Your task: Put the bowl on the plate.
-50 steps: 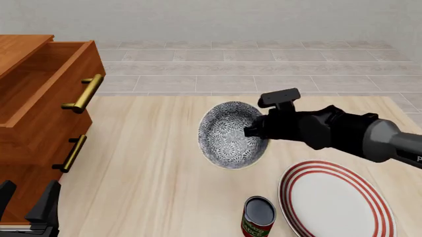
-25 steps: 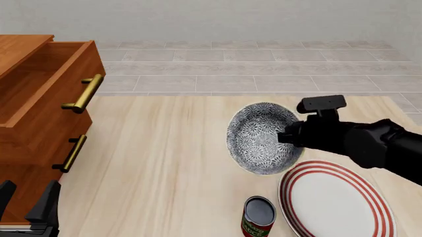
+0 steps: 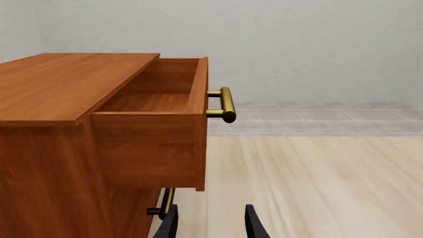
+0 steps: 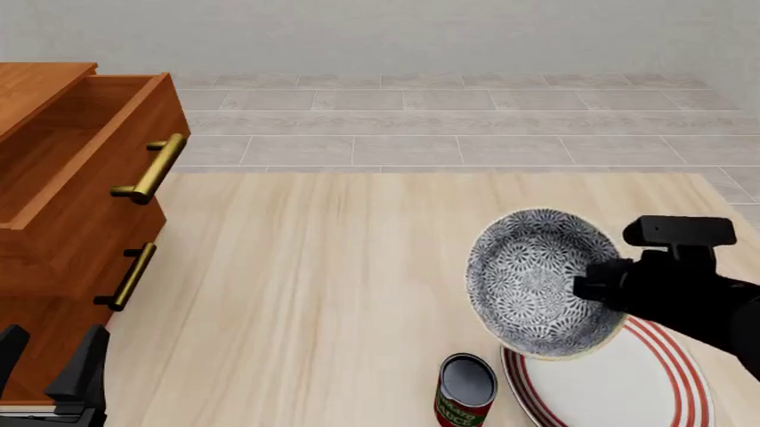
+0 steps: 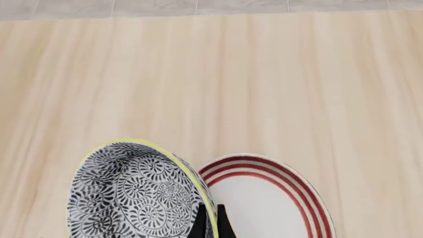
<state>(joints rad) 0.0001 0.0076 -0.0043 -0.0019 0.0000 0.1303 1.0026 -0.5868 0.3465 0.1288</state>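
The floral bowl (image 4: pixel 535 280) hangs tilted in the air, its lower rim over the far-left edge of the red-ringed white plate (image 4: pixel 618 378). My right gripper (image 4: pixel 590 289) is shut on the bowl's right rim. The right wrist view shows its fingertips (image 5: pixel 201 223) pinching the yellowish rim, with the bowl (image 5: pixel 132 193) beside the plate (image 5: pixel 268 198). My left gripper (image 4: pixel 48 374) stands open at the near left corner by the drawer unit, holding nothing; its fingers (image 3: pixel 168 225) show in the left wrist view.
A wooden drawer unit (image 4: pixel 71 205) with brass handles stands at the left, its top drawer (image 3: pixel 155 124) pulled open. A small dark can with a red label (image 4: pixel 465 391) stands just left of the plate. Bare wooden table (image 4: pixel 309 267) lies between drawers and bowl.
My right gripper has carried the bowl to the right and toward the near edge, from the table's middle to over the plate's left rim. The left arm has not moved.
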